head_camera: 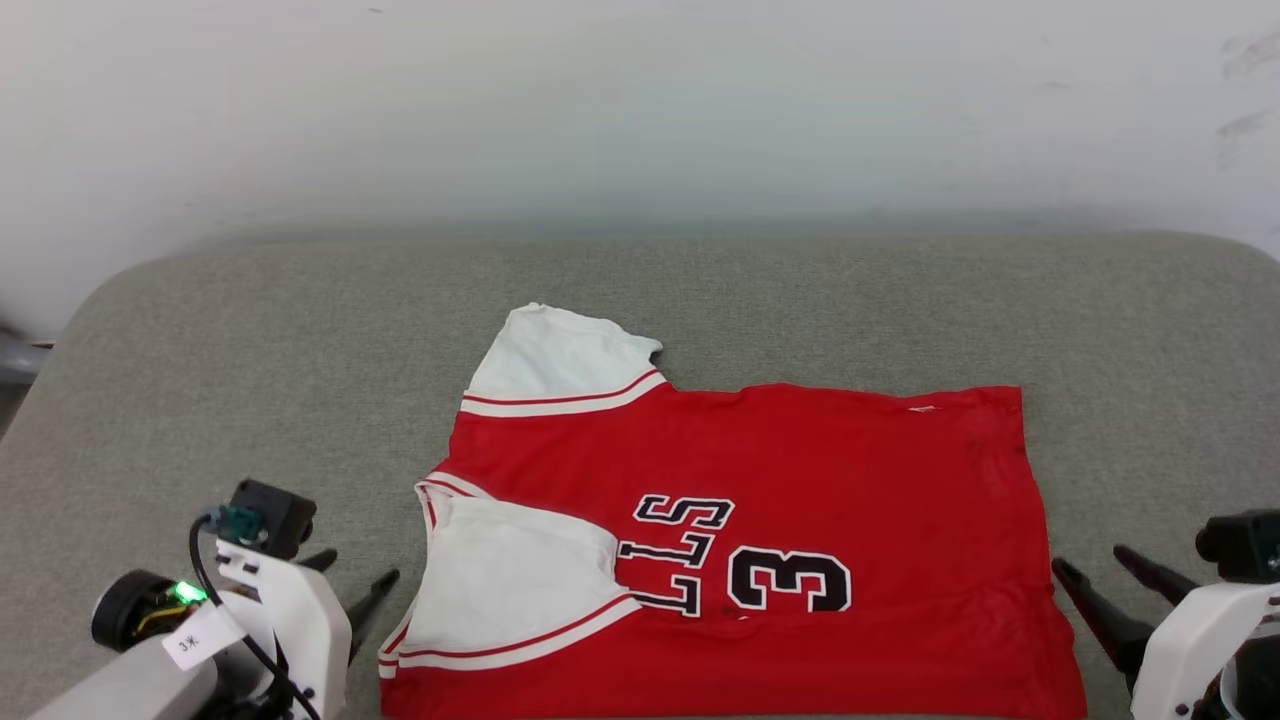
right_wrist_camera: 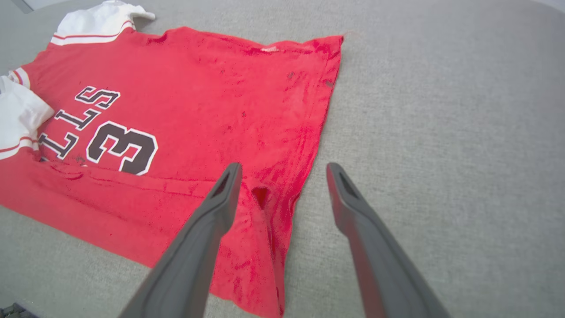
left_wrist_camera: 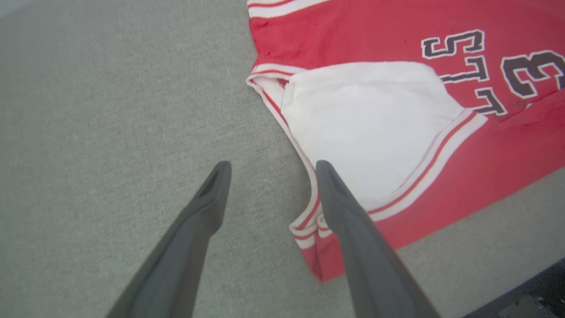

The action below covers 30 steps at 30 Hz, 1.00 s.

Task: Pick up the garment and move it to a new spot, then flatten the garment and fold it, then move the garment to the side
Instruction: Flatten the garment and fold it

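- The garment (head_camera: 800, 480) lies spread on the grey surface (head_camera: 250, 350), in its middle and reaching to the near edge, with the neck to the left and the hem to the right.
- Its near white sleeve (head_camera: 510, 570) is turned in over the red chest and partly covers the black letters. The far white sleeve (head_camera: 560, 360) sticks out past the body.
- A crease runs just below the number "3" (head_camera: 790, 580). The near strip looks as if it is laid over along it, though I cannot be sure.
- The left gripper (head_camera: 358, 568) sits just beside the neck-end near corner. Its fingers are spread wide and hold nothing.
- In the left wrist view, one finger of the left gripper (left_wrist_camera: 271, 165) shows over the striped trim.
- The right gripper (head_camera: 1090, 560) is just beside the hem's near corner, also wide open and empty. In its wrist view (right_wrist_camera: 283, 167) it straddles a small raised pucker at the hem.
- Judgement: the task is in the folding step, with the cloth flat and let go.
- The next move calls for the left gripper alone to pinch the far white sleeve and fold it in. The far sleeve is not yet tucked in.
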Motion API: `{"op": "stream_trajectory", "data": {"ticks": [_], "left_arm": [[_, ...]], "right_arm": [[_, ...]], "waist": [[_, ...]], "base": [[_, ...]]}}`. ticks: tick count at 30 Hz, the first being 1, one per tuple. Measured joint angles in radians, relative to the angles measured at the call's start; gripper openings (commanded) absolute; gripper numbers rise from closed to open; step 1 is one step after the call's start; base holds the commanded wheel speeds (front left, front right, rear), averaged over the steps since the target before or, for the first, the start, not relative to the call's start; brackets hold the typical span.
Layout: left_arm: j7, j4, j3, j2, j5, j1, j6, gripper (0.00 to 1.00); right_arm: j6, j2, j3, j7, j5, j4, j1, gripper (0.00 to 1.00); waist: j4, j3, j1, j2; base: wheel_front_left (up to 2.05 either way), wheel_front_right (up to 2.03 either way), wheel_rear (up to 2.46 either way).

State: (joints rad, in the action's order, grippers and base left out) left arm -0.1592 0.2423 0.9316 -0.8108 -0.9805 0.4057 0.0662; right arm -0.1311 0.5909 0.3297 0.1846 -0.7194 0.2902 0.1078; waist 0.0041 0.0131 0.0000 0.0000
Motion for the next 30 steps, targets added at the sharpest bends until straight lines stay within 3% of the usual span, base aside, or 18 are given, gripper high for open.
{"op": "stream_trajectory", "data": {"ticks": [6,10,15,24,30], "left_arm": [[0.009,-0.028,-0.037,-0.014,0.031,0.105,0.007,1.00],[-0.005,-0.030,-0.072,0.006,0.051,0.238,-0.006,1.00],[-0.047,0.002,-0.097,0.032,0.067,0.383,-0.038,1.00],[-0.165,0.165,-0.121,0.098,0.068,0.654,-0.103,1.00],[-0.335,0.295,-0.104,0.123,0.041,0.782,-0.135,1.00]], "right_arm": [[0.000,-0.097,-0.126,-0.133,0.118,-0.059,-0.001,1.00],[0.000,-0.189,-0.217,-0.207,0.229,-0.161,-0.007,1.00],[0.000,-0.272,-0.260,-0.216,0.310,-0.271,-0.028,1.00],[0.000,-0.334,-0.258,-0.188,0.396,-0.426,-0.024,1.00],[0.000,-0.346,-0.247,-0.175,0.413,-0.476,0.002,1.00]], "waist": [[-0.028,0.005,0.0000,0.0000],[-0.047,0.043,0.0000,0.0000],[-0.072,0.102,0.0000,0.0000],[-0.125,0.242,0.0002,0.0000],[-0.161,0.333,0.0002,0.0000]], "base": [[0.00,0.00,0.00],[0.00,0.00,0.00],[0.00,0.00,0.00],[0.00,0.00,0.00],[0.00,0.00,0.00]]}}
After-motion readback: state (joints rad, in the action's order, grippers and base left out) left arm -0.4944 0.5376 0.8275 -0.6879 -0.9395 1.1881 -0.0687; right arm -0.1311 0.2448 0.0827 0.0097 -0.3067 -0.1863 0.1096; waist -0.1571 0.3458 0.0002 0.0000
